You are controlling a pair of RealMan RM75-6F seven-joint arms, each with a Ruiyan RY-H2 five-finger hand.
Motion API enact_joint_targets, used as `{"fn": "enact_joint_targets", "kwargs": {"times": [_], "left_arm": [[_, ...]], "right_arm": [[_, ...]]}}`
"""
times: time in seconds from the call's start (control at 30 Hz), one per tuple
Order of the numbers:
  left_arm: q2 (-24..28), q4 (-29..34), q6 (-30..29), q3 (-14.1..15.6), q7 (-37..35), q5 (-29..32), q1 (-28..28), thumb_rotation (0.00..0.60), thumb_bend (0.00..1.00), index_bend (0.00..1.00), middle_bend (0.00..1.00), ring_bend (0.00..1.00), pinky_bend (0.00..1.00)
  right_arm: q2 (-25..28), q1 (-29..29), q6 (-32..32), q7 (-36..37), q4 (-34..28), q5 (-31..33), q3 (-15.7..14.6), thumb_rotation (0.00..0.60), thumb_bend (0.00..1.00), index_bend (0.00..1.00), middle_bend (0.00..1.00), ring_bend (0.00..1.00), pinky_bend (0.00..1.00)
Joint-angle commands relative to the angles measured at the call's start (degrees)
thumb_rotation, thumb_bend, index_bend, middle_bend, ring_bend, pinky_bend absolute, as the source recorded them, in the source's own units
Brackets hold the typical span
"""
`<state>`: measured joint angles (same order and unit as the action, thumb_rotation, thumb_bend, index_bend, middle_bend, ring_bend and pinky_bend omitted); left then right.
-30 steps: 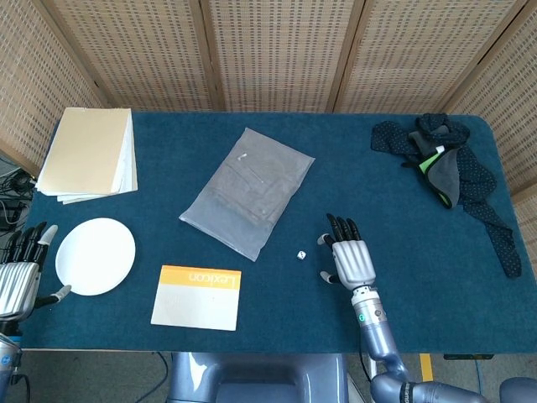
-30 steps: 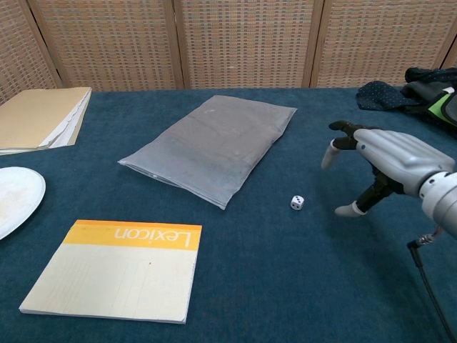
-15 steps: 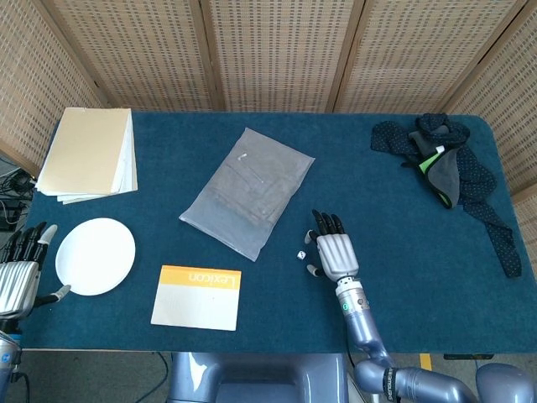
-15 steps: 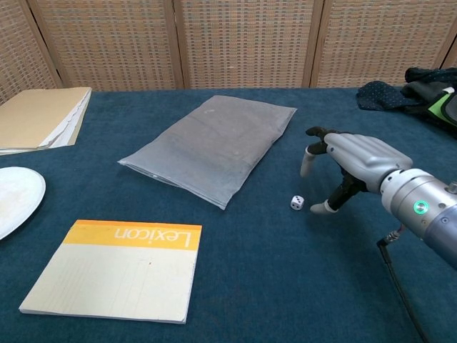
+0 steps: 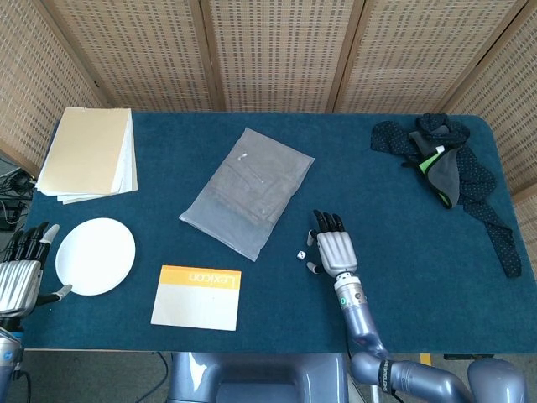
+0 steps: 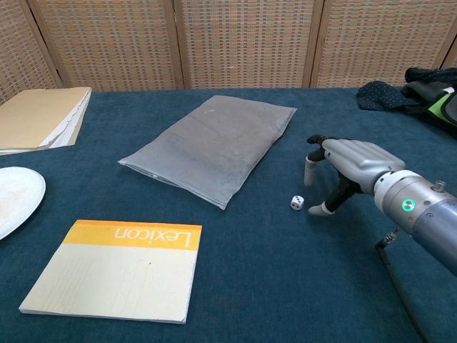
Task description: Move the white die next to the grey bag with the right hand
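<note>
The small white die [image 5: 298, 255] [image 6: 297, 203] lies on the blue table, a short way off the near right corner of the grey bag [image 5: 248, 191] [image 6: 211, 145]. My right hand [image 5: 334, 248] [image 6: 348, 163] hovers just to the right of the die, fingers spread and curved down, holding nothing; its thumb tip is close beside the die, a small gap showing. My left hand [image 5: 18, 273] hovers open over the table's left edge, beside the white plate.
A white plate [image 5: 95, 255] [image 6: 13, 200], a Lexicon book [image 5: 197, 297] [image 6: 118, 266] and a stack of beige folders [image 5: 88, 154] [image 6: 39, 116] lie on the left. Dark clothing [image 5: 449, 172] [image 6: 418, 89] is heaped at the far right.
My right hand moved left toward the die and lowered a little, its thumb now close beside it. The die and bag have not moved.
</note>
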<state>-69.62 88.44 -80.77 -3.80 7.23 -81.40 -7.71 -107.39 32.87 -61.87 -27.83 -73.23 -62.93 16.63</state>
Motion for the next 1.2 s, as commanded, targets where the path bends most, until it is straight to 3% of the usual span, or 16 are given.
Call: {"fn": "enact_joint_targets", "kwargs": {"times": [0.03, 0.7, 1.2], "left_arm": [[0.0, 0.0, 0.1, 0.0, 0.0, 0.0, -0.1, 0.600, 0.00, 0.00, 0.00, 0.00, 0.00], [-0.3, -0.6, 1.2, 0.0, -0.2, 0.4, -0.9, 0.600, 0.00, 0.00, 0.00, 0.00, 0.00], [-0.5, -0.9, 1.7, 0.2, -0.3, 0.6, -1.2, 0.600, 0.00, 0.00, 0.00, 0.00, 0.00]], "right_arm": [[-0.3, 0.3, 0.2, 0.0, 0.3, 0.4, -0.1, 0.600, 0.36, 0.50, 0.10, 0.00, 0.00], [-1.6, 2.6, 1.6, 0.9, 3.4, 3.2, 0.5, 0.600, 0.39, 0.53, 0.12, 0.00, 0.00], [-2.3, 3.1, 1.3, 2.3, 3.3, 2.7, -0.7, 0.600, 0.40, 0.54, 0.15, 0.00, 0.00]]}}
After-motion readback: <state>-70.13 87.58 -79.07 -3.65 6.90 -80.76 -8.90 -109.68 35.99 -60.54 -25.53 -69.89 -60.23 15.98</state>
